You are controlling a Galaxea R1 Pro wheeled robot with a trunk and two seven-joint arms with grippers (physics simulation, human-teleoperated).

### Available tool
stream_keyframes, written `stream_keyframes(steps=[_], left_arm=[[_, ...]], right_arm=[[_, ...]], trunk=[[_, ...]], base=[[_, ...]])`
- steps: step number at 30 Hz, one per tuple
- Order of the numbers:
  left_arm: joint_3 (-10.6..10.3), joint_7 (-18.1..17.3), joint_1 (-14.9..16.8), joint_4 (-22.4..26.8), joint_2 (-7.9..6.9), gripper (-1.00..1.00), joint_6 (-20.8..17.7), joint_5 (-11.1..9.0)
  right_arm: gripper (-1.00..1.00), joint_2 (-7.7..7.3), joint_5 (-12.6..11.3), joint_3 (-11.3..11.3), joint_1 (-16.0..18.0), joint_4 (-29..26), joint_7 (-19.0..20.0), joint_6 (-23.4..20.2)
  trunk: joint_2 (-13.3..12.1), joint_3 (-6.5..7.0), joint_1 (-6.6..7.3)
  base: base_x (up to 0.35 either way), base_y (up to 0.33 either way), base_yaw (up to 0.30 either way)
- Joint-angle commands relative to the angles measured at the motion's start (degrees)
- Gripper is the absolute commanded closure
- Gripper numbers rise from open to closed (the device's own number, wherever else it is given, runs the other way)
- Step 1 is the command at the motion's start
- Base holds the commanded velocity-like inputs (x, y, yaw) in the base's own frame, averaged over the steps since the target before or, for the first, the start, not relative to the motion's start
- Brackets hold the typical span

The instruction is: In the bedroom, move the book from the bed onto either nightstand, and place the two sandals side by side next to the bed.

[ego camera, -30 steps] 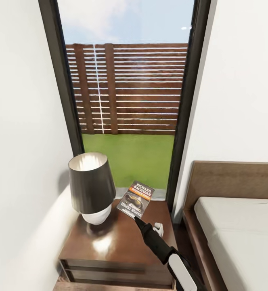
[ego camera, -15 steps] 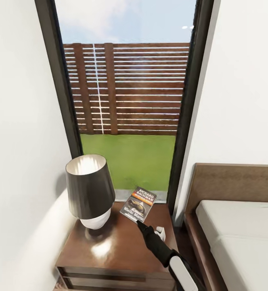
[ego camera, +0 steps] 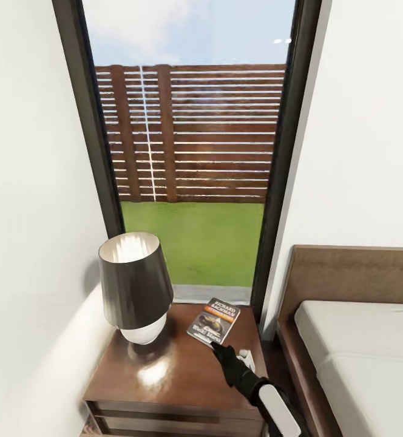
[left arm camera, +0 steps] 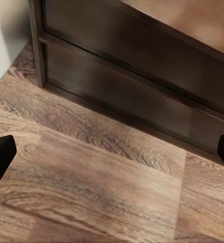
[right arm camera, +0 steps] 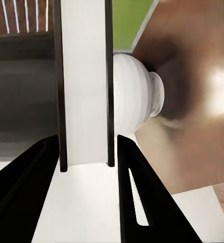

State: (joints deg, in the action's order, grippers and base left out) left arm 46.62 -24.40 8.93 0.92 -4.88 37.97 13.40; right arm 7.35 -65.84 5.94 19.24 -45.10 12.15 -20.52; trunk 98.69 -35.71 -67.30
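Lowered book (ego camera: 213, 321), seemingly pincer-held (ego camera: 215, 346), nears nightstand (ego camera: 165, 376).

Glossy brown nightstand (ego camera: 165, 376) bearing a lamp (ego camera: 135, 285) and a small white gadget (ego camera: 246, 358), the book held above.

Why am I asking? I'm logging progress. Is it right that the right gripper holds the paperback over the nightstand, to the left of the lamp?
Not quite. In the head view the right gripper holds the paperback over the nightstand, but to the right of the lamp, not the left.
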Motion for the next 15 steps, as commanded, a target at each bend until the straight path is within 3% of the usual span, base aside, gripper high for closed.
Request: stream_keyframes(steps=[1,8,15], left_arm=[[0.5,-0.2,0.0,0.0,-0.02,-1.00,0.1,0.4],[0.5,-0.4,0.0,0.0,-0.22,-1.00,0.1,0.4],[0.5,-0.5,0.0,0.0,-0.75,-1.00,0.1,0.4]], right_arm=[[1.00,0.00,-0.5,0.0,0.0,0.0,0.0,-0.2],[1.00,-0.27,-3.2,0.0,3.1,3.4,-3.0,-1.6],[1.00,-0.31,-3.9,0.0,7.0,9.1,-4.8,-1.4]], trunk=[[0.0,-0.06,0.01],[0.0,-0.06,0.01],[0.0,-0.06,0.01]], base=[[0.000,0.000,0.000],[0.000,0.000,0.000],[0.000,0.000,0.000]])
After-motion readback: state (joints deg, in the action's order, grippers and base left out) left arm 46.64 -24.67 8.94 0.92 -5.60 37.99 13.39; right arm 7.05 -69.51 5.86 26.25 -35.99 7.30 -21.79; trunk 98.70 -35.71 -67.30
